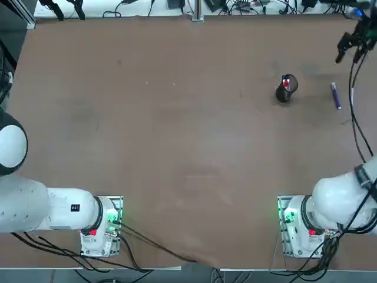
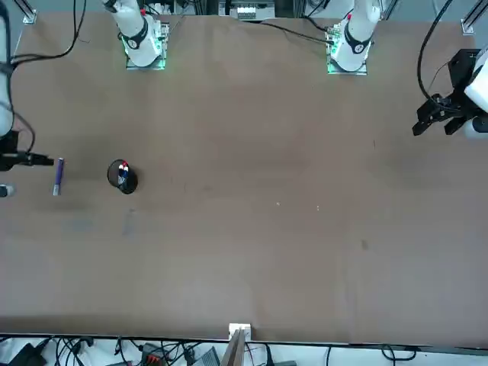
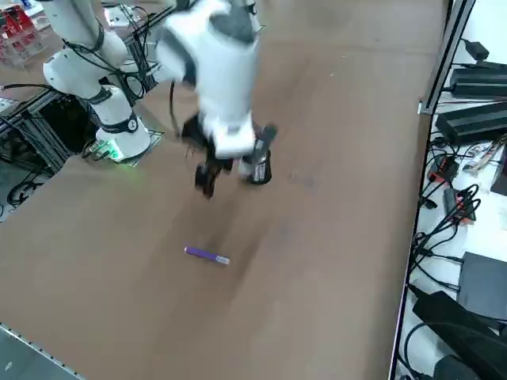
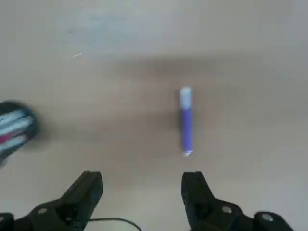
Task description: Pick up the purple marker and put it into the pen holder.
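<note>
- Purple marker lies flat on the table's far right, just right of the pen holder, long axis running near-to-far
- Right gripper hovers above it, fingers spread, empty

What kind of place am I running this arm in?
Likely a robotics lab: bare brown table, cables and electronics along its edge. The right gripper, open, hovers above the slim purple marker.

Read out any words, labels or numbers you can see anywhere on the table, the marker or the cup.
None can be read.
purple marker: no print shows on its barrel.
pen holder: no label visible.
right tool, open above the table: no markings legible.
</note>
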You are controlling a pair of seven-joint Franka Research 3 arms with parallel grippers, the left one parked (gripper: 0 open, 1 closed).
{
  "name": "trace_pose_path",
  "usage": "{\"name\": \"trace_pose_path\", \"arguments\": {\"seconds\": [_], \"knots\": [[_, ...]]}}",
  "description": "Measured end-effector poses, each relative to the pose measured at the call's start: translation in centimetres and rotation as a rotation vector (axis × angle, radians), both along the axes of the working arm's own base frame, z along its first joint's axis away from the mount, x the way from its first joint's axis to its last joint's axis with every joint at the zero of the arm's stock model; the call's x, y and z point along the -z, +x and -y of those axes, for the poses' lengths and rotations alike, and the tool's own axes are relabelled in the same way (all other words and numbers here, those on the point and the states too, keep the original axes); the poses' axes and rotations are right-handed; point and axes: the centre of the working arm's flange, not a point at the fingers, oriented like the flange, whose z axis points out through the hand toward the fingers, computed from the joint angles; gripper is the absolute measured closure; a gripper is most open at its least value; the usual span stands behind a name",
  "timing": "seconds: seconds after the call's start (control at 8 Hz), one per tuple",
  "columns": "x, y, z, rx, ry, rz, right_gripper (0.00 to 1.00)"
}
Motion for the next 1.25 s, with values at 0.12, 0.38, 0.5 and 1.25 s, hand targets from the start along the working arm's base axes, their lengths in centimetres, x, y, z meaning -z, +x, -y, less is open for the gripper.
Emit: {"name": "trace_pose_path", "arguments": {"seconds": [0.12, 0.38, 0.5, 1.25], "knots": [[3.0, -0.5, 3.2, 0.023, 0.022, 0.043, 0.00], [8.2, -0.5, 5.4, 0.033, 0.017, 0.137, 0.00], [10.3, -0.6, 5.2, 0.027, -0.003, 0.178, 0.00], [15.9, -2.3, 5.2, 0.032, -0.029, 0.227, 0.07]]}}
